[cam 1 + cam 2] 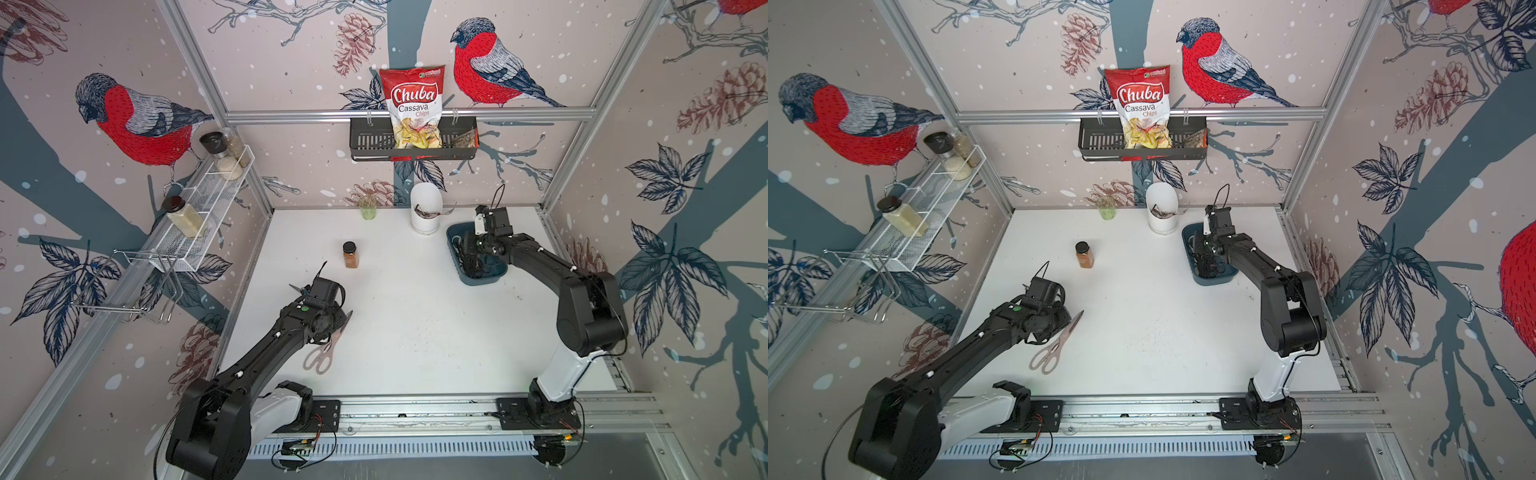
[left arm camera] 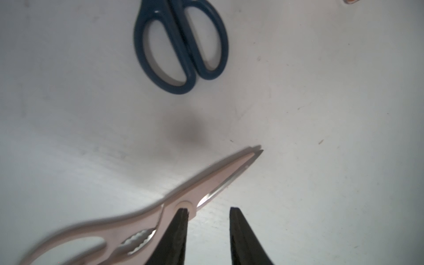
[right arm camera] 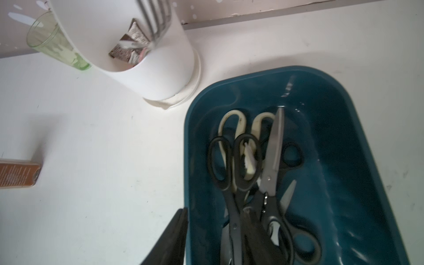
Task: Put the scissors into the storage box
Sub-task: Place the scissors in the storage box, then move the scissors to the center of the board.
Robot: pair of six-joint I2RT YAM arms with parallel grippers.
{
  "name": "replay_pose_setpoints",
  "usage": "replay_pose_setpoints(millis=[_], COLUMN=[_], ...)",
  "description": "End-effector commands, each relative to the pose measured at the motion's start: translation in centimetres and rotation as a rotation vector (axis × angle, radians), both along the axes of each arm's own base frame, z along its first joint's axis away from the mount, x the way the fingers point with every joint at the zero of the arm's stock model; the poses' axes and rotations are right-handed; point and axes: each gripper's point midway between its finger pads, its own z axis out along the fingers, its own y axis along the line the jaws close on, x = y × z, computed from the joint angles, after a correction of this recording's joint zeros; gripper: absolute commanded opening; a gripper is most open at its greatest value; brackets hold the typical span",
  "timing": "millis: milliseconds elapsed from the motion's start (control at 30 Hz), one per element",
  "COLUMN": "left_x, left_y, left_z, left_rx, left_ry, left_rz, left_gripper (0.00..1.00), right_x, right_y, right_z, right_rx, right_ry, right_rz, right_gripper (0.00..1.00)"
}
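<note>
Pale pink-handled shears lie shut on the white table. In the left wrist view my left gripper hovers open by their pivot, with bare table between its fingers. Blue-handled scissors lie just beyond it. At the back right stands the teal storage box, holding several scissors, black-handled and cream-handled. My right gripper is open over the box. Its fingers hover above the scissors. It grips nothing.
A white utensil holder and a green glass stand at the back wall beside the box. A spice jar stands mid-table. A black basket with a chips bag hangs on the back wall, and a white wire rack on the left wall.
</note>
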Motion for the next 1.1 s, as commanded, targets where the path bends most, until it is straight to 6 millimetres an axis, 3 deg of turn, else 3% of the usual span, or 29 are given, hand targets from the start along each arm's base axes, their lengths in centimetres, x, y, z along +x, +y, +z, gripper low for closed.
replay_pose_setpoints(millis=[0,167,500,633,833,1067], left_x=[-3.3,-6.0,-9.6,-9.9,-10.0,-6.6], left_y=[2.6,3.0,2.4,1.7,-1.5,-5.7], left_z=[-1.0,-1.7,-3.3,-3.9,-5.2,-4.8], left_rx=[0.084,0.043,-0.015,-0.045,-0.113,-0.187], left_ry=[0.093,0.144,0.271,0.294,0.323,0.264], left_rz=[0.094,0.185,0.212,0.201,0.157,0.102], left_gripper=[0.35,0.34,0.32,0.31,0.31,0.31], right_x=[-1.4,-3.0,-3.2,-3.2,-3.2,-3.2], right_y=[0.9,2.6,2.0,1.9,1.6,1.6], right_z=[0.3,0.9,1.2,0.6,0.1,-0.3], right_rx=[0.008,0.071,0.042,0.035,0.029,0.028], right_ry=[-0.005,-0.015,-0.033,-0.023,-0.014,0.0], right_rz=[0.006,0.051,0.055,0.057,0.05,0.048], right_gripper=[0.44,0.45,0.45,0.46,0.46,0.46])
